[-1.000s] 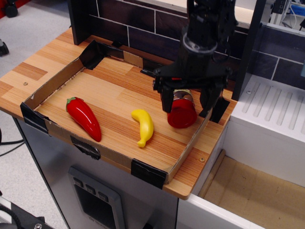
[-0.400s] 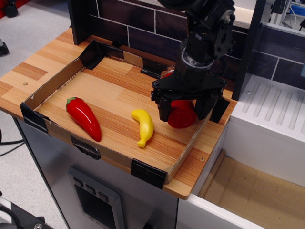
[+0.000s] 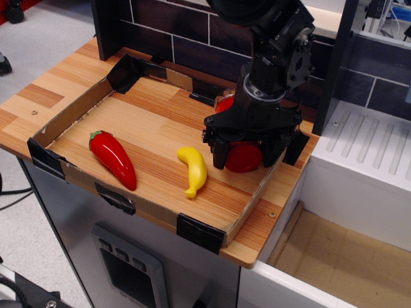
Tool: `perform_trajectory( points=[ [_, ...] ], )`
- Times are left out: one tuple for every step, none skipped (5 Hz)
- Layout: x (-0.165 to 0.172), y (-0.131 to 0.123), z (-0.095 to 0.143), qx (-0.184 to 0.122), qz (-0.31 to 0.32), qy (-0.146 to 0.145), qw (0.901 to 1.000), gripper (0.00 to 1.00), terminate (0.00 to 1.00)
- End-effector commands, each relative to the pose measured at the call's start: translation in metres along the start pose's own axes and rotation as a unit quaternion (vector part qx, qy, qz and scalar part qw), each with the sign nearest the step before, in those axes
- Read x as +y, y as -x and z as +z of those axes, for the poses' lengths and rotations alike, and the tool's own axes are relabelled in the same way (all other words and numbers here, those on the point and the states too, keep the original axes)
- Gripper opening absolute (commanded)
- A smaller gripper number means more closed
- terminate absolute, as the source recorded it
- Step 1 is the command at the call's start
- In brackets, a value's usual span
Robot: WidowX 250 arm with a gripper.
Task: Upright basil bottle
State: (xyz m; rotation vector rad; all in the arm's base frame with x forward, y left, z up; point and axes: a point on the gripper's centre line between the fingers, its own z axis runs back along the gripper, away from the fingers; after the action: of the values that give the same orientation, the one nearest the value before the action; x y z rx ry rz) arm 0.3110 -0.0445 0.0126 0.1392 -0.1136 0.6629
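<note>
1. Red screw cap facing the camera, the clear cylindrical basil bottle point(image 3: 243, 156) is lying on its side near the right wall of the shallow cardboard tray point(image 3: 74, 110), which is sitting on the striped wooden tabletop point(image 3: 38, 96).

2. The black pincer point(image 3: 243, 149) is reaching down over the cap end, its two fingers standing wide on either side of the cap; whether they are already touching it is not clear, and the bottle's body is mostly hiding behind the wrist.

3. Risk one, in my judgement: the cap is round and smooth, so if the fingers are closing off-centre the bottle is likely to roll or squirt out, probably toward the tray wall just beside it.

4. Risk two: the right finger point(image 3: 272, 145) is working close to that wall and its black tape corner point(image 3: 297, 146), so a small drift sideways could be catching cardboard instead of plastic.

5. Risk three: gripping only the cap end leaves the heavier body hanging, so tipping it up could be letting it swing or slip through.

6. The yellow plastic banana point(image 3: 192, 169) is lying near the left finger point(image 3: 216, 146); the glossy red chilli pepper point(image 3: 113, 158) is lying well apart.
</note>
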Motion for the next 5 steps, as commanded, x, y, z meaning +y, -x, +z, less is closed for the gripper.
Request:
perform_trajectory(
  points=[
    [-0.006, -0.005, 0.015, -0.009, 0.011, 0.028, 0.9995, 0.0, 0.0],
    [-0.006, -0.011, 0.039, -0.008, 0.025, 0.043, 0.9987, 0.0, 0.0],
    [-0.005, -0.02, 0.061, 0.006, 0.045, 0.059, 0.9972, 0.0, 0.0],
    [-0.003, -0.027, 0.078, 0.006, 0.054, 0.078, 0.9955, 0.0, 0.0],
    [-0.004, -0.033, 0.088, 0.021, 0.068, 0.084, 0.9939, 0.0, 0.0]
  ],
)
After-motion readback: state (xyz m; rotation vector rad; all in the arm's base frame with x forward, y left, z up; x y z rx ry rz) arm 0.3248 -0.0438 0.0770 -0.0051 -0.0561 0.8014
